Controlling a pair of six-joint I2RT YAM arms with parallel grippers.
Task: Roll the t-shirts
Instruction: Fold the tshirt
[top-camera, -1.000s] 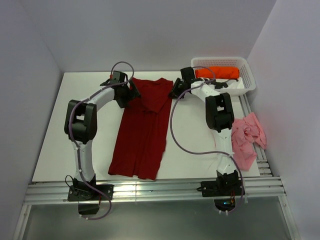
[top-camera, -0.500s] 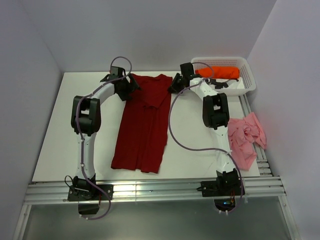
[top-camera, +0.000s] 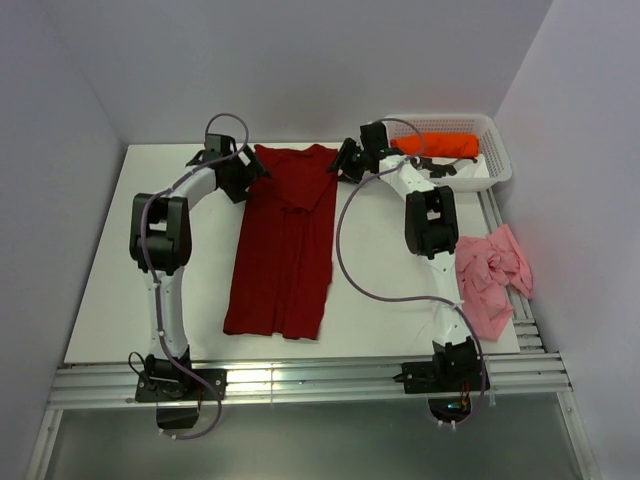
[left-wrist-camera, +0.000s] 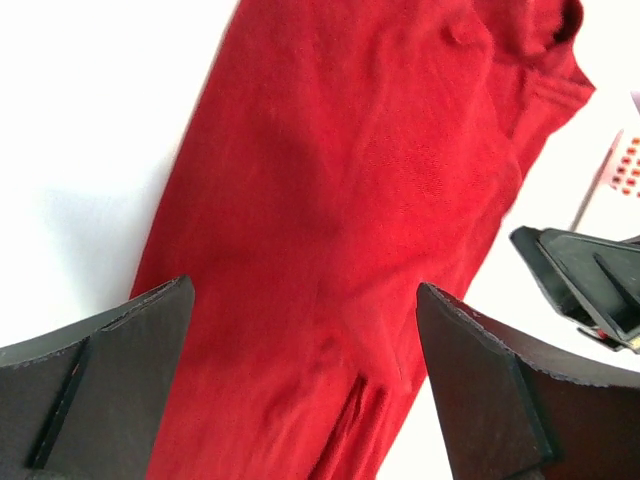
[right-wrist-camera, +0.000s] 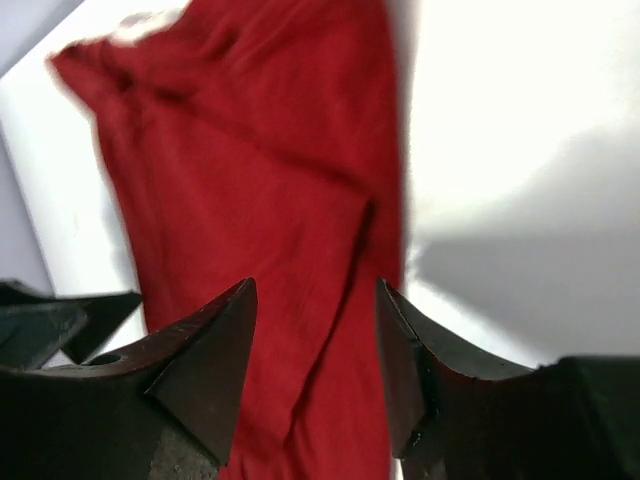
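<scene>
Your left gripper (top-camera: 243, 172) has moved farther back since a second ago, its fingers wide apart over the dark red shirt (top-camera: 285, 250). The shirt still lies about as long and flat on the table (top-camera: 110, 260). Your right gripper (top-camera: 340, 160), fingers apart, holds nothing, and its wrist view is blurred. That arm partly hides the orange shirt (top-camera: 440, 146).

Top camera looks down from behind the arm bases (top-camera: 175, 380), whole table (top-camera: 110, 290) in frame. Both wrist cameras sit close, angled down, sharing the dark red t-shirt (top-camera: 285, 240) at the table's far edge.
</scene>
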